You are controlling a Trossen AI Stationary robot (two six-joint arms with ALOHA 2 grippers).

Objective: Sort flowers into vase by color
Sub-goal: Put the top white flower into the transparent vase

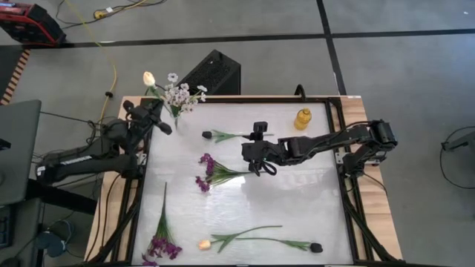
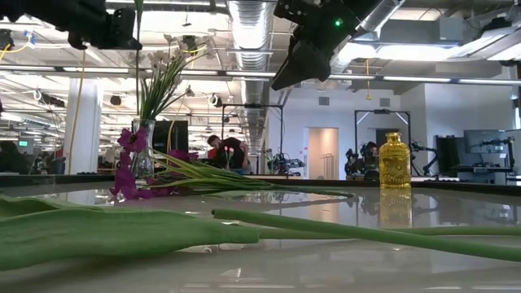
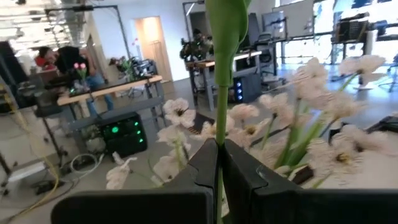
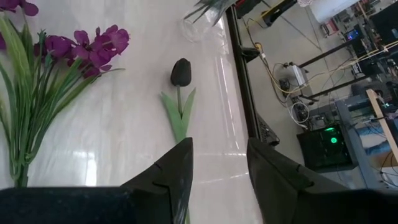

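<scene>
My left gripper [image 1: 163,124] is shut on a cream-budded tulip [image 1: 148,78] beside the glass vase [image 1: 177,113] of white blossoms [image 3: 177,112] at the table's far left corner. In the low view its thin stem [image 2: 137,73] runs down toward the vase's mouth [image 2: 142,126]. My right gripper [image 1: 260,166] hovers open above mid-table. Ahead of it lie a dark-budded tulip [image 4: 180,71] and a purple sprig [image 4: 93,43], both flat on the table. My left gripper pinches the tulip's green stem [image 3: 219,134] between its two shut fingers, which lie across it. The stem stands upright, and its leaf and upper part rise above the fingers. The tulip is lifted clear of the table. Whether its lower end is inside the vase, I cannot tell.
A yellow bottle [image 1: 303,119] stands near the far right. Along the near edge lie a purple sprig [image 1: 159,241], a peach tulip [image 1: 204,243] and a dark-budded tulip [image 1: 315,247]. A black box [image 1: 213,73] sits beyond the far edge. People show in the room behind.
</scene>
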